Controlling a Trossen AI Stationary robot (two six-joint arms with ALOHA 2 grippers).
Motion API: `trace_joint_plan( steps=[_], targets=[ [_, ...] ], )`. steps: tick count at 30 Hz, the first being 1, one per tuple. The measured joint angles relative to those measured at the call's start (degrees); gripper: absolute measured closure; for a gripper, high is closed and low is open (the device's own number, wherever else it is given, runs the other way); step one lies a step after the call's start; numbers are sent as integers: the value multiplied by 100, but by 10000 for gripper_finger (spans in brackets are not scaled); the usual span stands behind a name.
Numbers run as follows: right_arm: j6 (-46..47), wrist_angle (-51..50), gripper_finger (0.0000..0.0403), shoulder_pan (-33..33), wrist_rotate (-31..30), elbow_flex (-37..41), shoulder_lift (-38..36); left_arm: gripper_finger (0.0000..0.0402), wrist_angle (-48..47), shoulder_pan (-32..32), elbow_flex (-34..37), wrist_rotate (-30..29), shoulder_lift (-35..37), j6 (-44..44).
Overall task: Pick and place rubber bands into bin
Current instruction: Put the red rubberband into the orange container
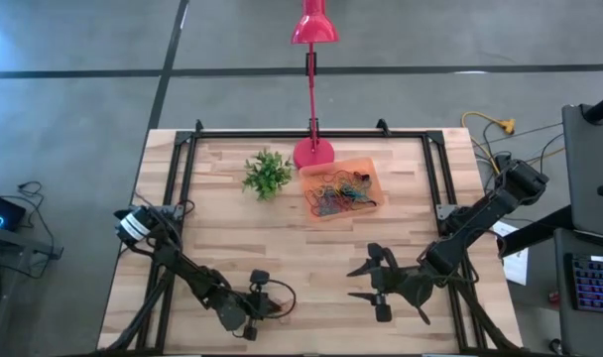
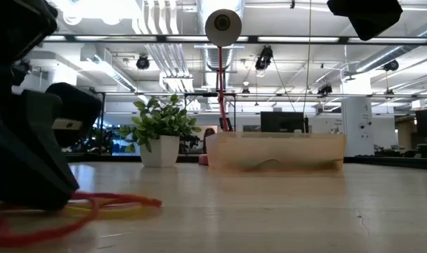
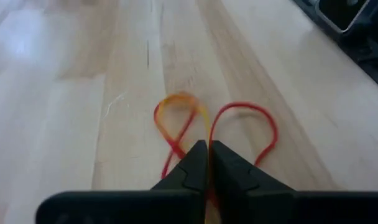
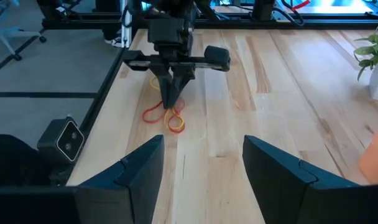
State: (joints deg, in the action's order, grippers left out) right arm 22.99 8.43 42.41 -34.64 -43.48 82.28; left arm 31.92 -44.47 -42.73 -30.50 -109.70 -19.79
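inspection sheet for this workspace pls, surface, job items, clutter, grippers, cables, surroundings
surface: wooden table, black frame rails along its edges
job's things: bin holds a heap of bands; red and yellow rubber bands lie loose near the front edge
clutter: plant, pink lamp base
grippers: left gripper shut on the rubber bands; right gripper open, holds nothing
cables: yellow cable on the floor off the right side
surroundings: grey floor, open hall behind

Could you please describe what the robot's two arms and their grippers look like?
Both arms are dark, jointed links. The left gripper has two slim black fingers tapering to a point beneath a crossbar. The right gripper has broad, flat black fingers. Thin cables trail beside the left arm.
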Motion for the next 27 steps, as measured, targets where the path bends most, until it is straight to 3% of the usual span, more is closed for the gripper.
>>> trace_joint_plan(
  steps=[14, 22, 27],
  targets=[
    [69, 2, 197, 11, 1, -2, 2, 400, 66, 11, -131, -136, 454, 717],
    [101, -7, 197, 20, -1, -2, 2, 400, -469, 26, -91, -111, 419, 149],
    [101, -7, 197, 20, 0, -2, 2, 400, -754, 26, -82, -441, 419, -95]
  ],
)
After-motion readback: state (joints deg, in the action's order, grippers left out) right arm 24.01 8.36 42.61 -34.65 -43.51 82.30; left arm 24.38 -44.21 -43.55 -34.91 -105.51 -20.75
